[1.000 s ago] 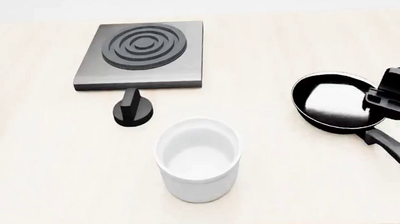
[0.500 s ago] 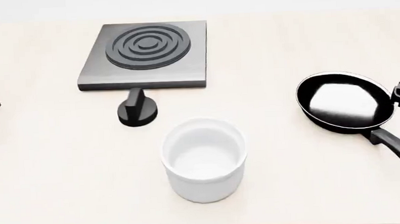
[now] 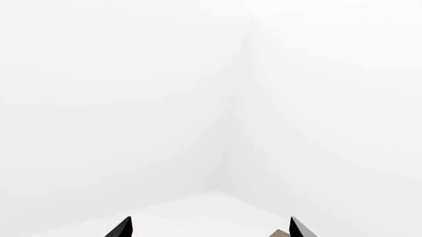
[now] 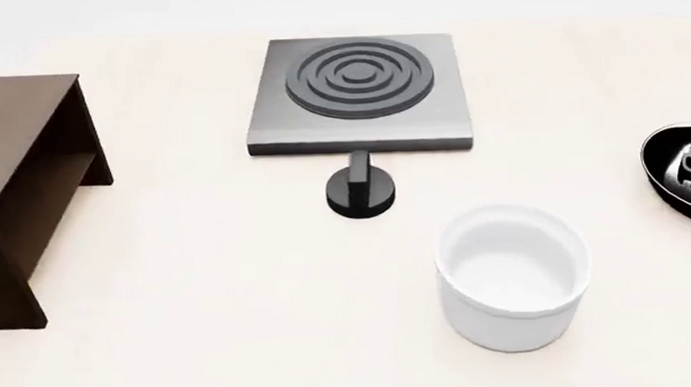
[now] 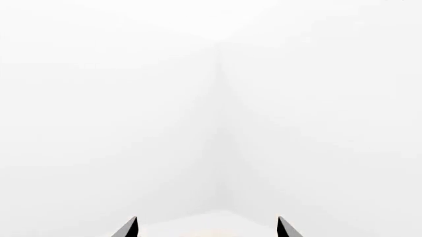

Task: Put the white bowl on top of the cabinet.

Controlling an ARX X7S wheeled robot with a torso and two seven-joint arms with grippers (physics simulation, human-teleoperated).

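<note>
One glossy white bowl (image 4: 513, 274), deep with straight walls and a thick rim, stands upright on the table (image 4: 209, 278) nearest the camera. Beyond it: one knob (image 4: 361, 188), one stove plate (image 4: 360, 92); one cabinet (image 4: 18, 173) stands leftward. Left gripper (image 3: 209, 228) and right gripper (image 5: 206, 228) gape wide, empty.

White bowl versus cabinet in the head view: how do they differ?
The white bowl is round, glossy and open-topped; the cabinet is boxy, dark brown wood with a flat top. The bowl sits right of centre near the table's front edge; the cabinet stands at the far left, partly cut off. Both rest on the table, apart.
</note>
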